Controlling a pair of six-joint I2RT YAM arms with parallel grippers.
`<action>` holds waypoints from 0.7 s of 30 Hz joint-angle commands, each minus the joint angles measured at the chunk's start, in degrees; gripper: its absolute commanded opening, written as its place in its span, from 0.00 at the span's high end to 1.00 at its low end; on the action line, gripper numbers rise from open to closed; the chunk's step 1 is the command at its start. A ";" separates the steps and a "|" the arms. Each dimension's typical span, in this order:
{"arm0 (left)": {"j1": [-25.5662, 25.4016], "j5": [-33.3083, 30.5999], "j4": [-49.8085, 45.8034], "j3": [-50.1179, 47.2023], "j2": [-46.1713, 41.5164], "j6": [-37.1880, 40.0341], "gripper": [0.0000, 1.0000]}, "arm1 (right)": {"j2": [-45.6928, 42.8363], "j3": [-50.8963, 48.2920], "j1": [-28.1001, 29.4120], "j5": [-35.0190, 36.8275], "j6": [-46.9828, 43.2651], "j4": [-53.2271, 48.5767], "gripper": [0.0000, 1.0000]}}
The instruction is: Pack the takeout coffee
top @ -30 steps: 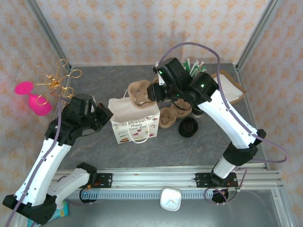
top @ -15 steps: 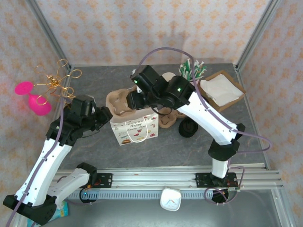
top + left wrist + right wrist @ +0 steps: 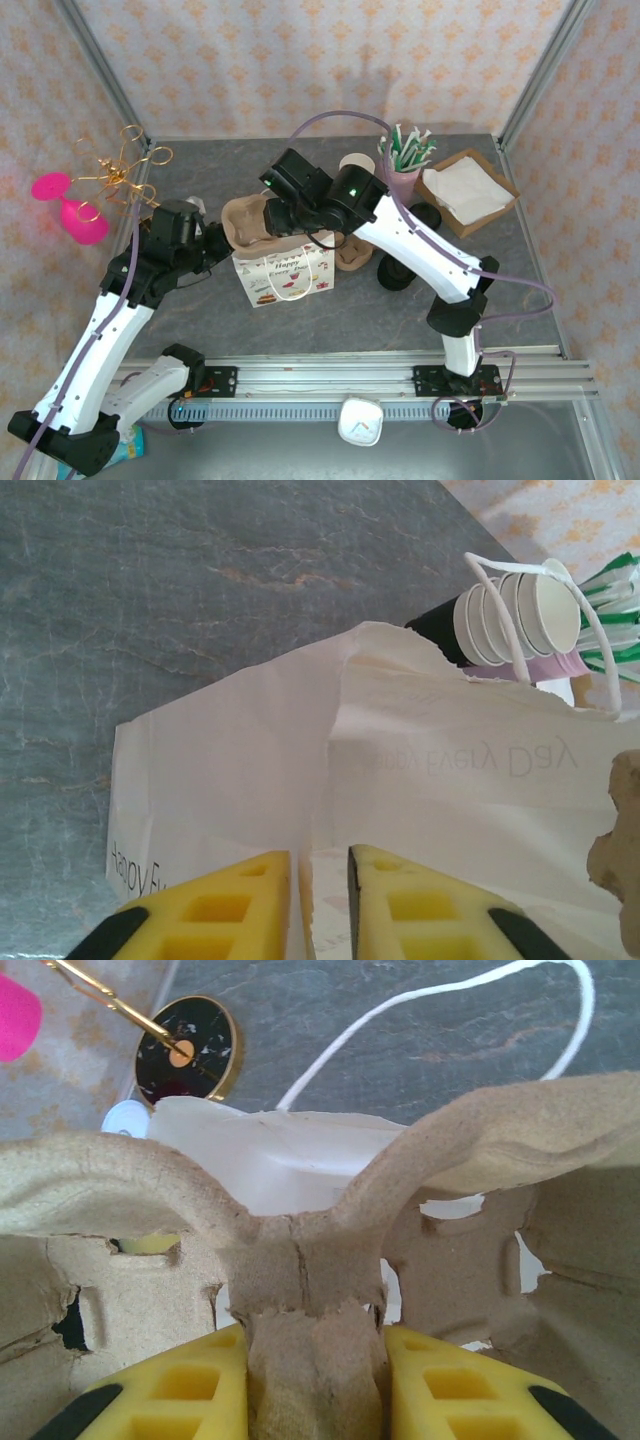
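Right pincer (image 3: 315, 1365) is clamped on the middle rib of the pulp cup carrier (image 3: 300, 1250), pads tight on both sides of it. From the top camera the carrier hangs at the upper left of the paper bag (image 3: 285, 268). The bag's mouth lies at roughly 5 o'clock from the carrier and directly below the pincer. The carrier's long axis runs about 9 to 3, close to the line of the mouth, so I judge the drop needs a small shift toward 3 and then a move straight down. The right arm owns this move.

Left pincer (image 3: 325, 880) is at the bag's 9 o'clock end. Its fingers (image 3: 215, 905) are nearly together with a paper fold in the slit, but I cannot tell if they actually bite it.

The right arm and the carrier hide the mouth, so I can't tell if any carrier corner is inside the rim. The stack of cups (image 3: 520, 605) stands behind the bag on the table (image 3: 200, 185), partly cut off by it.
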 commanded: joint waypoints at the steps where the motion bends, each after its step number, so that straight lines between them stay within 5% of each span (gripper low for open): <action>1: 0.58 2.10 1.88 -1.02 -1.42 2.03 0.81 | 0.86 0.17 0.02 3.07 3.02 -1.97 0.70; 21: 0.53 2.49 1.03 -1.07 -2.45 4.17 0.82 | 0.77 -6.44 -0.86 6.02 6.73 -2.04 0.71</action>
